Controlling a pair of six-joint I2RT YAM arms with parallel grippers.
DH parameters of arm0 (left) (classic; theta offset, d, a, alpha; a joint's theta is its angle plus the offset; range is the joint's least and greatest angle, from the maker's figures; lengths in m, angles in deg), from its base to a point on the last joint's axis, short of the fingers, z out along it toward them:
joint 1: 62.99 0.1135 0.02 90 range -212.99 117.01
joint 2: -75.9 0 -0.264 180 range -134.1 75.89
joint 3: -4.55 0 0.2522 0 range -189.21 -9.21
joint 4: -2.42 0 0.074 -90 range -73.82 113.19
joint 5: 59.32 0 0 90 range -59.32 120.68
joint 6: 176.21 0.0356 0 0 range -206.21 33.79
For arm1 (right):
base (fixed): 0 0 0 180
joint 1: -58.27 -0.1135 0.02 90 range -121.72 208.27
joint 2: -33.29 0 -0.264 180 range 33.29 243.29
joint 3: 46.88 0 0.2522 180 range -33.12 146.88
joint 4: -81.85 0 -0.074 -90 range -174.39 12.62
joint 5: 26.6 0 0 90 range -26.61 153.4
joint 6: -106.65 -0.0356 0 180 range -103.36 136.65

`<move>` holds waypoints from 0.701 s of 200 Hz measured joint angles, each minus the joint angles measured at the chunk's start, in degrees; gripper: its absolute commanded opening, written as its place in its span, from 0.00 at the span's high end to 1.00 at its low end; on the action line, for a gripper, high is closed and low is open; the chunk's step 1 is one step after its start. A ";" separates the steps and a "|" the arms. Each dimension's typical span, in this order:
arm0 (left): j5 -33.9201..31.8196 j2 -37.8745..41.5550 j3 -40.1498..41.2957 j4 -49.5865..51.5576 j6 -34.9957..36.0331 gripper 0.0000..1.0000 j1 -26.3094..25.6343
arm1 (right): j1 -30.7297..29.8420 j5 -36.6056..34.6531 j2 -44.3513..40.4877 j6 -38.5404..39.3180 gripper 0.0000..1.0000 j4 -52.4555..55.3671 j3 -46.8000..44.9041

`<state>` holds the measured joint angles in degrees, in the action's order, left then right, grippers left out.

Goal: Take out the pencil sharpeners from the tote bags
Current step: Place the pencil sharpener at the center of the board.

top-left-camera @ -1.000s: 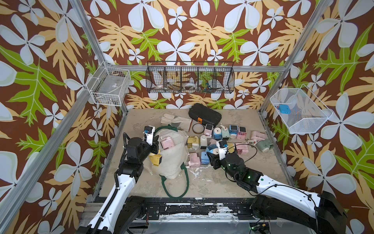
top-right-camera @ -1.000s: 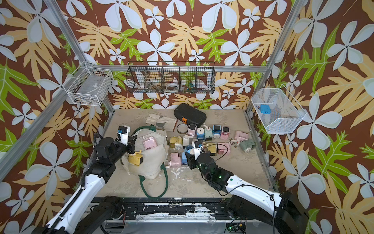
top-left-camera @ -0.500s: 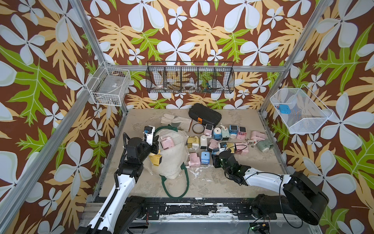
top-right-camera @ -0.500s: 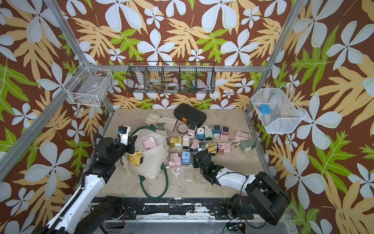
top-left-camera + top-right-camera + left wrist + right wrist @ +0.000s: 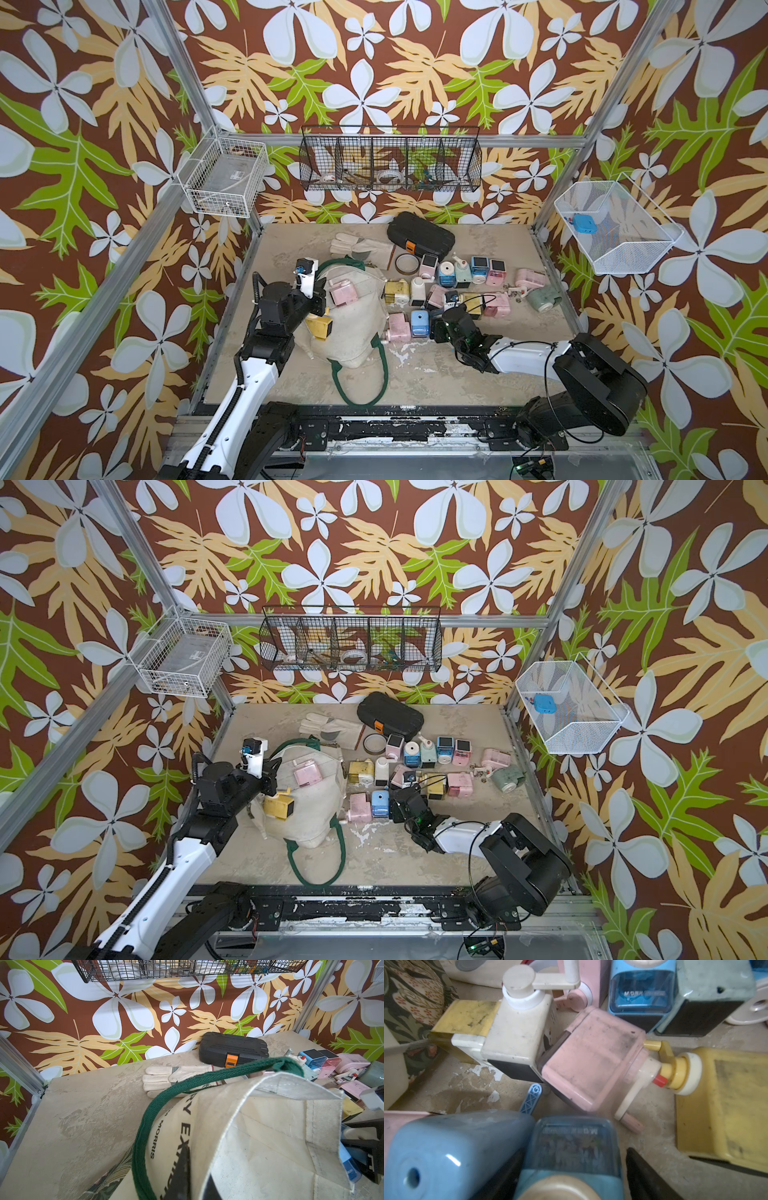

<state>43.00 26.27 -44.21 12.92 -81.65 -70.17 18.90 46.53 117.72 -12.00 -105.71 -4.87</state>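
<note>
The cream tote bag (image 5: 357, 328) with dark green handles lies slumped at the table's left. My left gripper (image 5: 319, 296) is shut on the bag's cloth rim (image 5: 259, 1105) and holds it raised. A pink pencil sharpener (image 5: 344, 291) and a yellow one (image 5: 320, 326) show on the bag beside that gripper. Several pencil sharpeners (image 5: 478, 268) stand on the table to the right. My right gripper (image 5: 574, 1151) is low among them, open. A blue clear-window sharpener (image 5: 571, 1142) sits between its fingers with a gap at one side. The top views hide that sharpener under the gripper (image 5: 436, 328).
A black hard case (image 5: 420, 239), a pale glove (image 5: 361, 249) and a brown tape roll (image 5: 406, 264) lie at the back. A light blue sharpener (image 5: 419, 323) and a pink one (image 5: 397, 326) stand right beside my right gripper. Wire baskets (image 5: 390, 164) hang on the walls.
My right gripper came down to the table among the sharpeners with the blue one, and its jaws have widened off it. The left arm and the bag have not moved.
</note>
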 measured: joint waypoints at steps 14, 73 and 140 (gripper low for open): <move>0.00 0.00 0.00 0.00 0.00 1.00 0.00 | 0.00 0.00 -1.29 0.02 0.17 0.44 0.02; 0.04 0.00 0.00 0.00 0.00 1.00 0.00 | -2.29 -2.01 -13.35 0.17 0.17 6.71 0.98; 0.20 0.00 0.00 0.00 0.00 1.00 0.00 | -20.79 -11.50 -23.21 3.56 0.22 15.15 9.66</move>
<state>43.20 26.27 -44.21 12.92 -81.65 -70.17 -1.89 35.04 94.50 -8.44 -90.56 4.79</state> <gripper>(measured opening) 0.085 0.782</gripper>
